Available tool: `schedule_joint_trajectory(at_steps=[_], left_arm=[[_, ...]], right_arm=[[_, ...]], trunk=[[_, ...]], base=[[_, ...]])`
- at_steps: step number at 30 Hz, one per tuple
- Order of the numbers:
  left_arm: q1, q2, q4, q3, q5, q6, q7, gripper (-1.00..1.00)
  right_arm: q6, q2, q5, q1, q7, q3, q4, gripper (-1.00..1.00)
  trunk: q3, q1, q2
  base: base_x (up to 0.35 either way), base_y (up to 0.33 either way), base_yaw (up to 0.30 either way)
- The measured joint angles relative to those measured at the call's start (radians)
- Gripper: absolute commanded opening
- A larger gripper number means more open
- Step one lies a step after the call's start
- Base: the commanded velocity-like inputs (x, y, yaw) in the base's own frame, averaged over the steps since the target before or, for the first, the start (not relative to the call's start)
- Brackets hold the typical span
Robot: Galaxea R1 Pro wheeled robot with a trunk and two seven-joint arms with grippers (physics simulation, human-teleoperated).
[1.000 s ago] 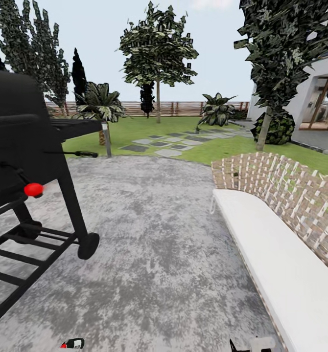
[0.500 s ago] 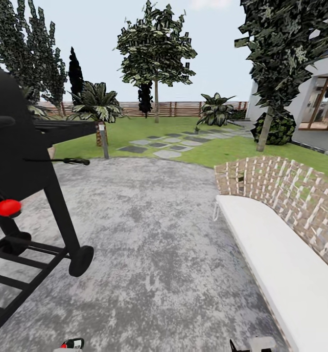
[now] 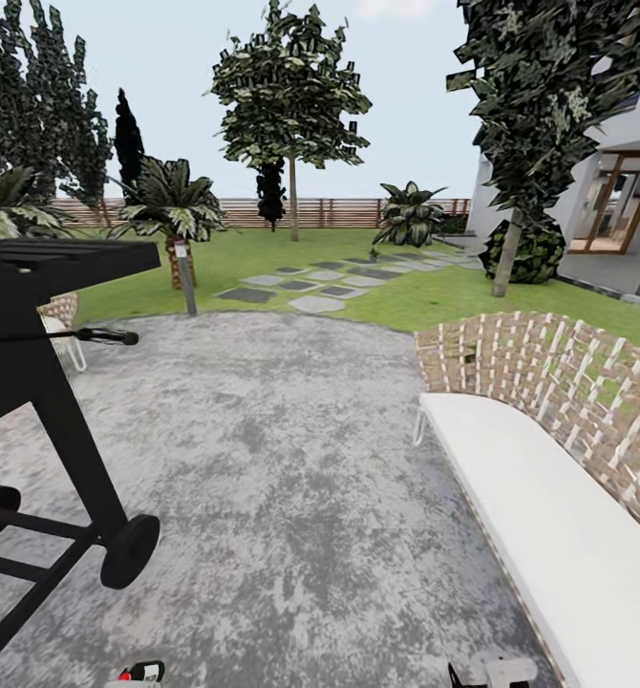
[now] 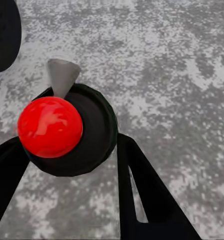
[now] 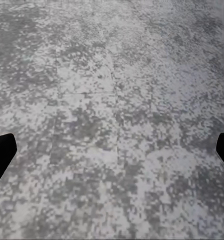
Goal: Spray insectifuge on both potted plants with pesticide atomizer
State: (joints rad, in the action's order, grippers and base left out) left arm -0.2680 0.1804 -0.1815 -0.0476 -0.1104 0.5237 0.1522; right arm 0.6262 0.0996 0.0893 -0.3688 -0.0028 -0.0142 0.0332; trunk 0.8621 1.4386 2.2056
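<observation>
Red-topped pesticide atomizer [image 4: 66, 130] between left fingers [image 4: 142, 195] — label hidden, body foreshortened.

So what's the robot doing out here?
It's on the grey patio with the atomizer held in its left gripper, red top up. The right gripper is open and holds nothing. A black grill stands on its left, a white bench on its right, lawn ahead.

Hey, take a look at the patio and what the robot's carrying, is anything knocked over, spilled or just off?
Nothing stands out. The pesticide atomizer sits between the left gripper's jaws, the grill and white bench stand upright, and the paved patio looks dry and unmarked.
</observation>
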Motion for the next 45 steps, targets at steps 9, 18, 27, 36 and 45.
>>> schedule_joint_trajectory(at_steps=[9, 18, 27, 36, 45], left_arm=[[0.0, 0.0, 0.0, 0.0, 0.0, 0.0, 0.0, -1.0], [0.0, 0.0, 0.0, 0.0, 0.0, 0.0, 0.0, -1.0], [0.0, 0.0, 0.0, 0.0, 0.0, 0.0, 0.0, -1.0], [0.0, 0.0, 0.0, 0.0, 0.0, -0.001, 0.0, -1.0], [0.0, 0.0, 0.0, 0.0, 0.0, -0.001, 0.0, -1.0]], right_arm=[[0.0, 0.0, 0.0, 0.0, 0.0, 0.0, 0.0, 1.0], [0.0, -0.001, 0.0, 0.0, 0.0, 0.0, 0.0, 1.0], [0.0, 0.001, 0.003, 0.0, 0.004, 0.0, 0.0, 1.0], [0.0, 0.0, 0.003, 0.0, 0.001, 0.0, -0.001, 1.0], [0.0, 0.0, 0.003, 0.0, 0.0, 0.0, -0.001, 1.0]], trunk=[[0.0, 0.0, 0.0], [0.0, 0.0, 0.0], [0.0, 0.0, 0.0], [0.0, 0.0, 0.0], [0.0, 0.0, 0.0]], base=[[0.339, 0.0, -0.261], [0.339, 0.0, -0.226], [0.339, 0.0, -0.018], [0.339, 0.004, 0.0], [0.339, 0.108, 0.0]])
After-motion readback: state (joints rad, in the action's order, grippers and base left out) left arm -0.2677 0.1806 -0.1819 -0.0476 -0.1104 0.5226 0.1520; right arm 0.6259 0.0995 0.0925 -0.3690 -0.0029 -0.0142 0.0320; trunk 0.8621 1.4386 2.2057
